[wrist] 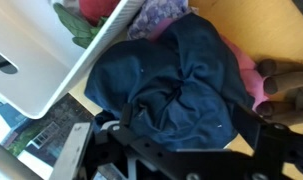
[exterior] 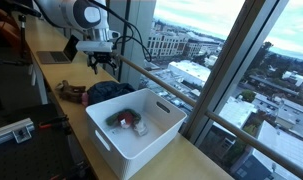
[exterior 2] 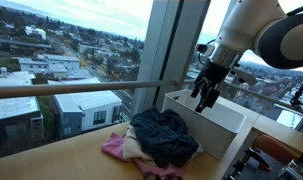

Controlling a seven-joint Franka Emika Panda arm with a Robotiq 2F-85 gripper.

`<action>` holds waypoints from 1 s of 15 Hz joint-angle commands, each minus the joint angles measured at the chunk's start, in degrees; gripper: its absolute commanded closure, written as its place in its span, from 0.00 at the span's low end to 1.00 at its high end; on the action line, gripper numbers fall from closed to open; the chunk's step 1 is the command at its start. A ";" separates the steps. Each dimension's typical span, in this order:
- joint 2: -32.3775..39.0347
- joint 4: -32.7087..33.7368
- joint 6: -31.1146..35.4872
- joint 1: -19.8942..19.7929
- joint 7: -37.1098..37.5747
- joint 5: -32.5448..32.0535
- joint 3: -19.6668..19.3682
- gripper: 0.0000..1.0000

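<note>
The tool (exterior: 101, 64) hangs over the desk (exterior 2: 61, 162) with its jaws spread wide and nothing between them. Straight below it lies a crumpled dark blue garment (wrist: 176, 85), bunched in a heap with no clear long axis and partly covering a pink cloth (exterior 2: 116, 148). A white bin (exterior 2: 221, 118) stands just beside the heap and holds a red and white bundle (exterior: 126, 122).

No text, label, brand or number can be read anywhere.
</note>
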 commanded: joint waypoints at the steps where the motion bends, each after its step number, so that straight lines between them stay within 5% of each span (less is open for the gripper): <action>1: 7.87 4.22 1.58 1.40 0.31 0.05 1.25 0.00; 10: 22.80 10.97 10.90 1.15 -1.64 -0.23 1.26 0.00; 15: 33.39 9.83 17.37 4.33 1.44 -3.91 -2.42 0.00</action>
